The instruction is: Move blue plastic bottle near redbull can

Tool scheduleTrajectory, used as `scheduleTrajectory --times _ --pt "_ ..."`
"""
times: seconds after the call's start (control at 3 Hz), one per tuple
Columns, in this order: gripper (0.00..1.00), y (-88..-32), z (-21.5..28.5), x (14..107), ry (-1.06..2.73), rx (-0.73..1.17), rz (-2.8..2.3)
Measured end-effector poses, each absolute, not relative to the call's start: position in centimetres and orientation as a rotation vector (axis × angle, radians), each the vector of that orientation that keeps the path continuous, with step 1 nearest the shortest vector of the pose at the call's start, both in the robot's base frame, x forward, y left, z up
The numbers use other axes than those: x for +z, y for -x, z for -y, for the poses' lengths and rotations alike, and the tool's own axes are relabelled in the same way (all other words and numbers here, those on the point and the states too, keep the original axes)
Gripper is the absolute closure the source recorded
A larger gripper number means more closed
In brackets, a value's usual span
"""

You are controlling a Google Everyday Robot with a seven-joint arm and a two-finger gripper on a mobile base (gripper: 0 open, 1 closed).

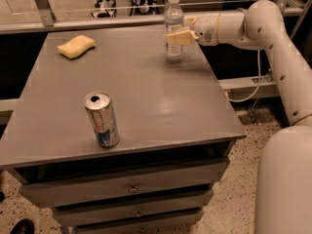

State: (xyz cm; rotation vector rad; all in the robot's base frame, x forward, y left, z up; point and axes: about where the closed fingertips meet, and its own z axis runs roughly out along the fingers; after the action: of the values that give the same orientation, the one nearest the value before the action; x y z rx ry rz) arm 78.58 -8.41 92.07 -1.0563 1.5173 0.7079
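On the grey bench [146, 106], the claw [176, 37] meets the upright clear bluish plastic bottle [173, 16], grip impossible to tell, well apart from the slim silver-blue can [102, 119].

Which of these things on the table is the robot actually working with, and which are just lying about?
Part of the job:
the blue plastic bottle at the table's far edge;
the drink can standing near the front;
the robot's hand, right against the bottle's middle.

Just lying about:
the yellow sponge at the far left corner.
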Motion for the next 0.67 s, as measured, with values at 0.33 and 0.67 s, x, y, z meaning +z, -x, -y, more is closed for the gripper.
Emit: scheduleTrajectory --times 0.33,0.67 --pt "0.84 -77.66 8.81 93.73 1.059 0.678 -1.497" --pt "1.00 -77.65 8.43 93.67 1.063 0.683 -1.496"
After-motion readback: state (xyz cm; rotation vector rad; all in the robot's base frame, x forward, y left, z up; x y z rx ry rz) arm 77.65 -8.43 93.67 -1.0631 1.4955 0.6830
